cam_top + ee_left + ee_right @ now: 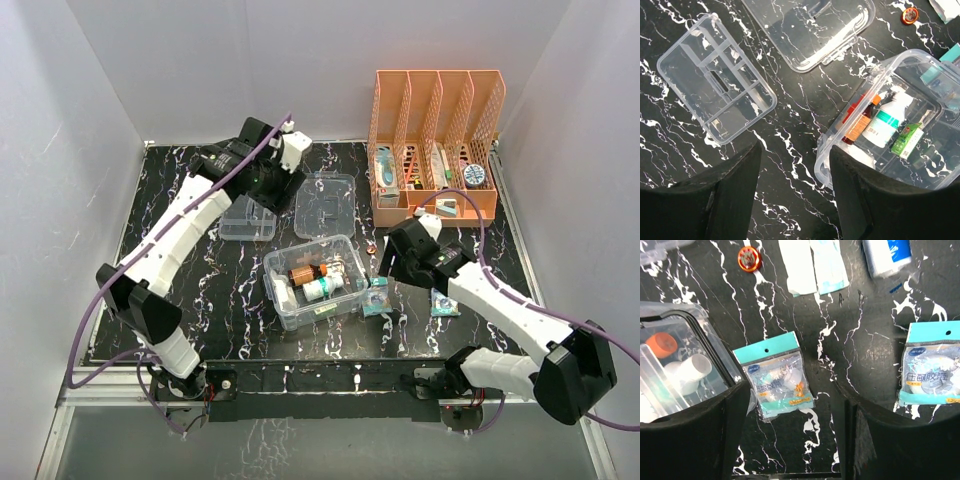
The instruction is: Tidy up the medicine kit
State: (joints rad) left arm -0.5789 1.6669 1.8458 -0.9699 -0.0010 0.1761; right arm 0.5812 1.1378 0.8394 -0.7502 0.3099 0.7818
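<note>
Orange rack (435, 130) sits at the worktop's (230, 310) far right corner. Deep clear box (305, 247) with bottles is mid-worktop, toward the near edge. Lid (810, 30) lies behind it, divided tray (715, 80) left of the lid. My left gripper (795, 150) is above the tray, fingers apart and empty. My right gripper (790, 390) is spread over a teal packet (780, 375) right of the box.

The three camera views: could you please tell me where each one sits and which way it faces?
Top external: above and behind the bases, looking down on the table; left arm and right arm both show.
Left wrist: on the left arm, looking down on tray, lid and box; left end effector open at the bottom.
Right wrist: on the right arm, looking down on a packet; right end effector open around it.
Shared: both wrist views catch the box.
</note>
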